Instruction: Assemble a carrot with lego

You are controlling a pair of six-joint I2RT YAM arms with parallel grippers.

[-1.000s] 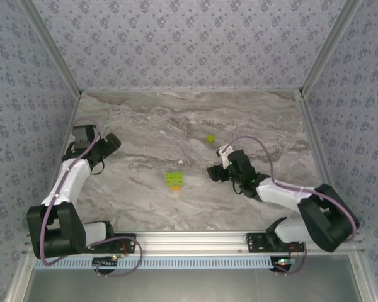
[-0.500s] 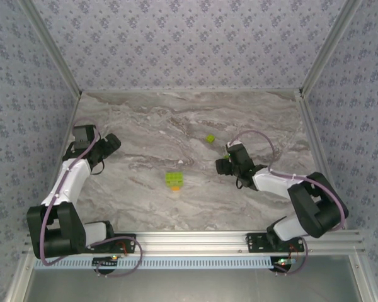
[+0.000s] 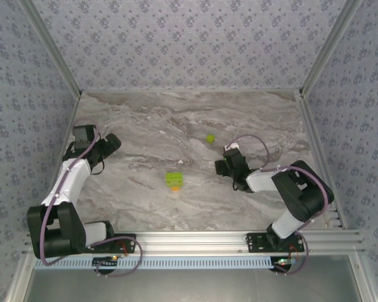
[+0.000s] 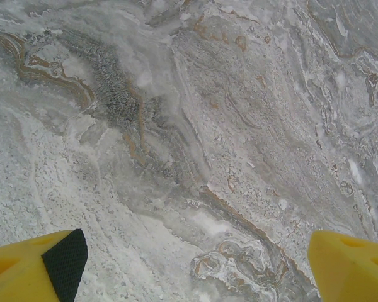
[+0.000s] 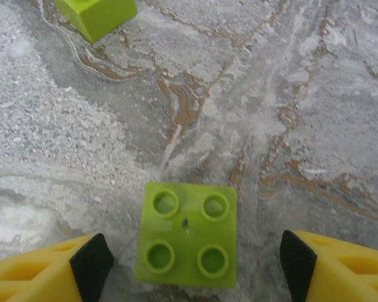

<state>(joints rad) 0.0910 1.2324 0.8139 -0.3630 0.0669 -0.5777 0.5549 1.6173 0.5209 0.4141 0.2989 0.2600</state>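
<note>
A small build of lime-green bricks (image 3: 174, 179) with an orange brick (image 3: 176, 188) at its near end lies mid-table. Further back sits a loose lime-green brick (image 3: 210, 138), whose corner also shows in the right wrist view as a green brick (image 5: 96, 14). My right gripper (image 3: 222, 167) is low over the table, right of the build. It is open (image 5: 194, 261), and a lime-green 2x2 brick (image 5: 188, 234) lies studs up between its fingers, touching neither pad. My left gripper (image 3: 111, 143) stands open (image 4: 198, 264) at the left over bare marble.
The marble table (image 3: 145, 119) is walled by patterned panels on three sides, with a metal rail (image 3: 189, 239) along the near edge. The right arm's elbow (image 3: 302, 189) is folded near the right wall.
The right arm has folded, its elbow swinging back and left. Its gripper has shifted slightly right and back, over the 2x2 brick. The left arm has not moved.
</note>
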